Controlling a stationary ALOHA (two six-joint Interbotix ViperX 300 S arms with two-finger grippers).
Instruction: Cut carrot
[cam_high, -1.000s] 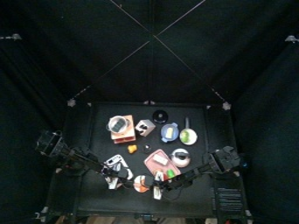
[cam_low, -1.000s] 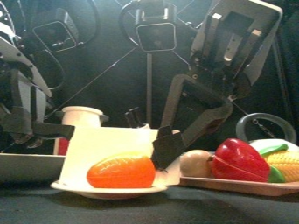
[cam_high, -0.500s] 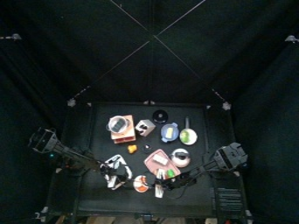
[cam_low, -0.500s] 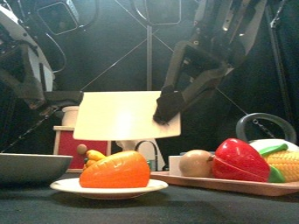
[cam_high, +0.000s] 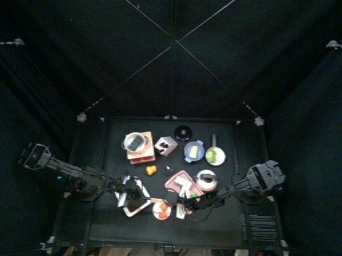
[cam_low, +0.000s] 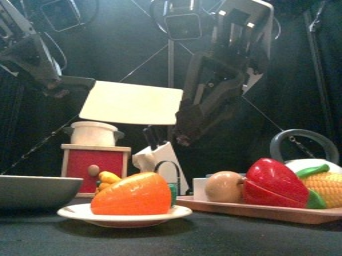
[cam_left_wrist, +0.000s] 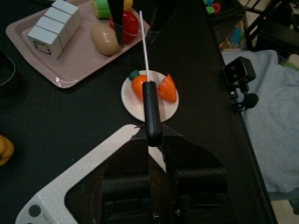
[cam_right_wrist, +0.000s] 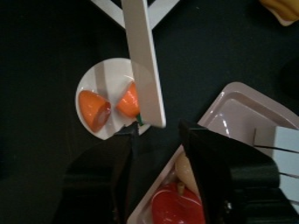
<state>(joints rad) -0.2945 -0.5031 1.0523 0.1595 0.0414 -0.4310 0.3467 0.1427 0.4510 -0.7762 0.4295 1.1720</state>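
The knife (cam_low: 131, 102) has risen clear above the small white plate (cam_left_wrist: 131, 98), its handle clamped in the left gripper (cam_left_wrist: 149, 131). The right gripper (cam_right_wrist: 162, 131) hangs beside the plate, jaws apart and empty. On the plate the carrot (cam_left_wrist: 170, 86) lies in two halves, so the cut looks done.

The black table (cam_low: 267, 240) carries a white plate (cam_low: 120, 216), a pink tray (cam_low: 267, 210) and a white oblong thing with a dark middle.

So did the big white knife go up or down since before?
Yes, up. In the front view the white knife blade now hangs well above the carrot on its plate; earlier it reached down beside it.
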